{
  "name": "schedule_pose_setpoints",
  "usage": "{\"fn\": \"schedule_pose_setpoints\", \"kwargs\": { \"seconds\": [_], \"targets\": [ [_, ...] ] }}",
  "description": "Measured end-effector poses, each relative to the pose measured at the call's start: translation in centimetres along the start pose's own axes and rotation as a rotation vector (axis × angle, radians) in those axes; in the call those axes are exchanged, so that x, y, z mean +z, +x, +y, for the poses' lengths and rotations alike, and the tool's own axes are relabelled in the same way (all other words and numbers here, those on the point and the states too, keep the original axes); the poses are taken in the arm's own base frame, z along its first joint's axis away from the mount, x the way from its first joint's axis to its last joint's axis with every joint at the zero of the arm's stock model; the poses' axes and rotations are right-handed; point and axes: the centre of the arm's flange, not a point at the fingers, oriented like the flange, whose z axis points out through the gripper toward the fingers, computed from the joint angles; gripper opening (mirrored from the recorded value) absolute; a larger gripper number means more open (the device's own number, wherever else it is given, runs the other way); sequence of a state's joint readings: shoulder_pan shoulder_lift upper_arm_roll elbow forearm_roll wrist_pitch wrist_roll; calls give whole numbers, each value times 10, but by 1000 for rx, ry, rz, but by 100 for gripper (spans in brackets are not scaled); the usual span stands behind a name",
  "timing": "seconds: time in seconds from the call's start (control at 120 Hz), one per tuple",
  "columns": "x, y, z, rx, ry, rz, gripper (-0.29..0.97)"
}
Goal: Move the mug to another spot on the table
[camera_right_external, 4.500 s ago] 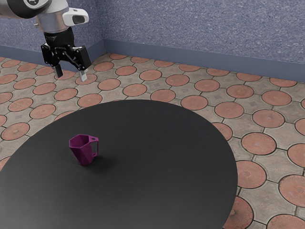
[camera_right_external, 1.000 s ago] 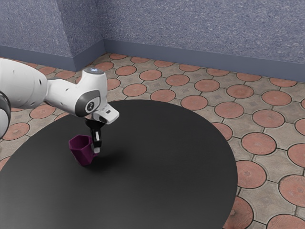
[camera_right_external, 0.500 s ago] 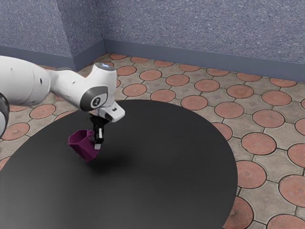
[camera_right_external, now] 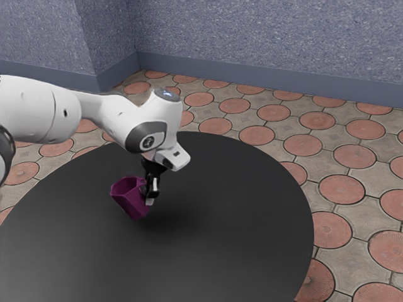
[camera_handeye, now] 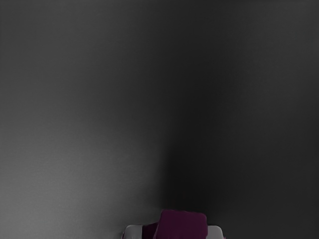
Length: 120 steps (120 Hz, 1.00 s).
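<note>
Gripper (camera_right_external: 151, 194) is pinched on the mug (camera_right_external: 131, 196) near its handle side. The mug hangs tilted at its 9 o'clock in the exterior view and looks just off the table (camera_right_external: 252, 207). Bare tabletop lies toward 3 o'clock, so I'd carry it that way.

My gripper (camera_right_external: 152, 192) covers the mug's (camera_right_external: 130, 196) handle side, so I cannot make out the handle. The table (camera_right_external: 239, 214) beneath the mug runs off the exterior view's lower edge. In the wrist view, the picture's edge cuts off most of the mug (camera_handeye: 180, 225).
</note>
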<state>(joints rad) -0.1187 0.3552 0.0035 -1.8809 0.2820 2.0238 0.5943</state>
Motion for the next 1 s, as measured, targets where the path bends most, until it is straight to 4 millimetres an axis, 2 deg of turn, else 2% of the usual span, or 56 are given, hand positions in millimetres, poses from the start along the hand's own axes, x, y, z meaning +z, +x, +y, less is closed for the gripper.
{"fn": "schedule_pose_setpoints", "kwargs": {
  "seconds": [0.15,0.483,0.608,0.8,1.0],
  "targets": [
    [1,14,21,10,11,-31,-9],
    [21,18,34,-33,25,-102,-8],
    [22,21,37,-48,36,-110,-8],
    [23,25,43,-61,27,-118,33],
    [27,25,44,-80,18,-124,54]
  ]
}}
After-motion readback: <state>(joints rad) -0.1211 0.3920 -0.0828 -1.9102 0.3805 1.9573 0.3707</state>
